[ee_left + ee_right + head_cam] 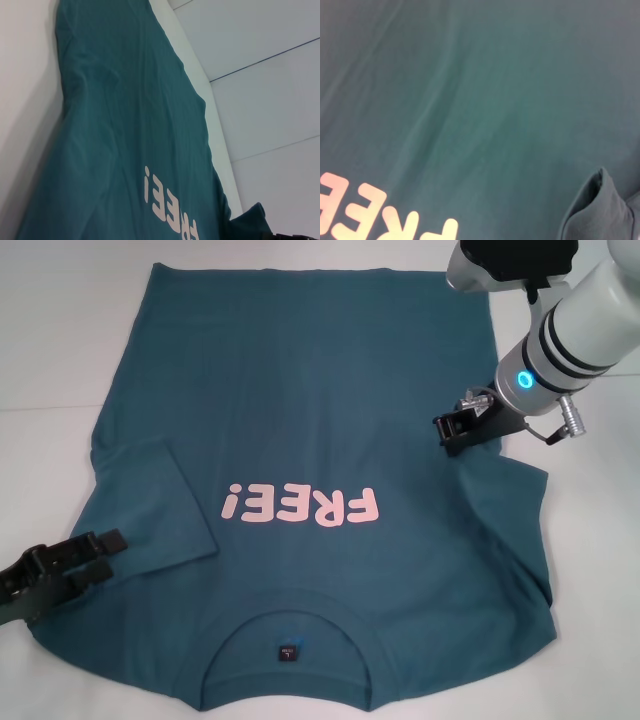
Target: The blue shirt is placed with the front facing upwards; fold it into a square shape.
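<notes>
While my left pincer (95, 552) hovers open over the folded left sleeve, my right pincer (462, 425) pinches the blue shirt (300, 420) at its right sleeve, which must fold leftward.

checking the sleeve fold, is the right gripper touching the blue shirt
Touching. In the head view the right gripper sits on the blue shirt at its right edge, with cloth bunched and creased directly under its tips.
</notes>
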### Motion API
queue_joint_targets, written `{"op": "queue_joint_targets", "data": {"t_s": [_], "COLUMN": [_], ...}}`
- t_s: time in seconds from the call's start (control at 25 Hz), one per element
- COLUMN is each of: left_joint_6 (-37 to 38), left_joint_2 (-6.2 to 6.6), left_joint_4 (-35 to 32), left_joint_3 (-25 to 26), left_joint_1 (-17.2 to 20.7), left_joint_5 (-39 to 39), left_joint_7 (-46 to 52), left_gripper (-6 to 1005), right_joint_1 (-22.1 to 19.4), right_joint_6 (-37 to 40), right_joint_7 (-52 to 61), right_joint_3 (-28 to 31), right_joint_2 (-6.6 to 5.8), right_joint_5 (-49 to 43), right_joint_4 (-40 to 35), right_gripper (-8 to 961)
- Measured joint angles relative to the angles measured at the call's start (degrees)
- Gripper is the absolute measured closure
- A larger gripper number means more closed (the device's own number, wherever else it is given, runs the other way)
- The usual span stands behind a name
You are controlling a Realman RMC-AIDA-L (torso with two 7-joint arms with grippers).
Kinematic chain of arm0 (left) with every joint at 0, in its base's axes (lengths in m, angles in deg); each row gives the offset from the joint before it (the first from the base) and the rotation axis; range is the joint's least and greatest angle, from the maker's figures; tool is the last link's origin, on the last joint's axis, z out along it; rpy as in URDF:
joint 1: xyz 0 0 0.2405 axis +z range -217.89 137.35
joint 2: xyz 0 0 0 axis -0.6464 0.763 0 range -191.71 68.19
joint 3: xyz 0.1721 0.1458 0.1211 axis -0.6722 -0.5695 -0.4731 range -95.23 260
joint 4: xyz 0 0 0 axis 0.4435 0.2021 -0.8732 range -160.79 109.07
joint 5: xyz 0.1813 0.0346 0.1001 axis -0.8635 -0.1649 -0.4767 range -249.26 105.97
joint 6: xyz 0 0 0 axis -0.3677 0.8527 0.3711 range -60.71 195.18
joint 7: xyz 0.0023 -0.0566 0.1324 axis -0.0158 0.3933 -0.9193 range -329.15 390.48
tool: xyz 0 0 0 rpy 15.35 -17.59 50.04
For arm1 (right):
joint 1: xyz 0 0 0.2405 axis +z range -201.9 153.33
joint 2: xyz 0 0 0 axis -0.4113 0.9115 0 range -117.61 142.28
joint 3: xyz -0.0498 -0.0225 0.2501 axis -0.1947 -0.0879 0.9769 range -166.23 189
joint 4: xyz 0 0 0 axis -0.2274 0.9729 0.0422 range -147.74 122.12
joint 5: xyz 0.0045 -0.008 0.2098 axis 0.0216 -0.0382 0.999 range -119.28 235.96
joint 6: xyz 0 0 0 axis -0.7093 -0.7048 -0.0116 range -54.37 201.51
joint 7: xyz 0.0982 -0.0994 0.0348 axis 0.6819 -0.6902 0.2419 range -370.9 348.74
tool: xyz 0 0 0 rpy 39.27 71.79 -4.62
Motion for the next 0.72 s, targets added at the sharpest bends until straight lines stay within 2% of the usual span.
{"op": "queue_joint_targets", "data": {"t_s": [0.28,0.48,0.56,0.72], "left_joint_6": [0.00,0.00,-0.03,-0.37], "left_joint_2": [0.00,0.00,0.00,0.00], "left_joint_4": [0.00,0.00,0.00,0.00], "left_joint_3": [0.00,0.00,0.00,0.00], "left_joint_1": [0.07,0.20,0.21,0.21], "left_joint_5": [0.00,0.00,0.00,0.00], "left_joint_7": [-0.11,-0.20,-0.18,-0.11], "left_gripper": [371,371,371,371], "right_joint_1": [0.47,0.49,-0.44,-3.40], "right_joint_6": [0.93,0.71,-0.73,-4.58], "right_joint_7": [0.26,0.13,-0.50,-3.17], "right_joint_3": [-1.71,0.05,2.21,4.13], "right_joint_2": [-0.57,-0.59,-0.37,-0.49], "right_joint_5": [-0.05,0.92,4.00,15.75], "right_joint_4": [0.07,0.07,0.50,3.25], "right_gripper": [885,880,879,875]}}
